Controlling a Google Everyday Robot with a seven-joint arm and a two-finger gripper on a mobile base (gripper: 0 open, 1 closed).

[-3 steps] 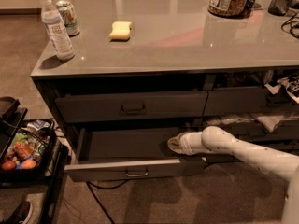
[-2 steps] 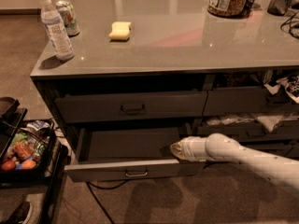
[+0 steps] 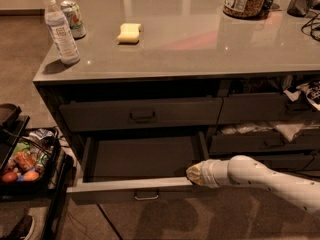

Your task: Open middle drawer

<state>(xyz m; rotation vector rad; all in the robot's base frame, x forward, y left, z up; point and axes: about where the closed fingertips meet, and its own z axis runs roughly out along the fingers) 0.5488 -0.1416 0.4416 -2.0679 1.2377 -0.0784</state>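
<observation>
— Where is the middle drawer (image 3: 141, 158) found, and how far along is the job judged to be?

— It is seen on the left side of the cabinet, just below the top drawer (image 3: 100, 117) and under the grey counter (image 3: 200, 44). It stands pulled well out, with its bare inner floor exposed, so the opening is judged largely done.

— And the gripper (image 3: 194, 175)?

— It is placed at the right end of the drawer's front, at the top edge, touching it or very nearly so. It is closed, and its tip is seen only as a pale rounded end.

— How is the drawer expected to handle?

— A stiff, rigid box on slides is assumed. Nothing is seen inside it, so little weight is expected, and a smooth straight travel is likely if the pull is kept in line with the slides. Nothing fragile is involved.

— Where should hold be taken?

— The small loop handle (image 3: 146, 196) at the centre of the front is judged the best place. From the right corner, a pull is applied off-centre, so some skewing or binding could be caused in so wide a drawer, and a smooth edge may be slipped off.
</observation>
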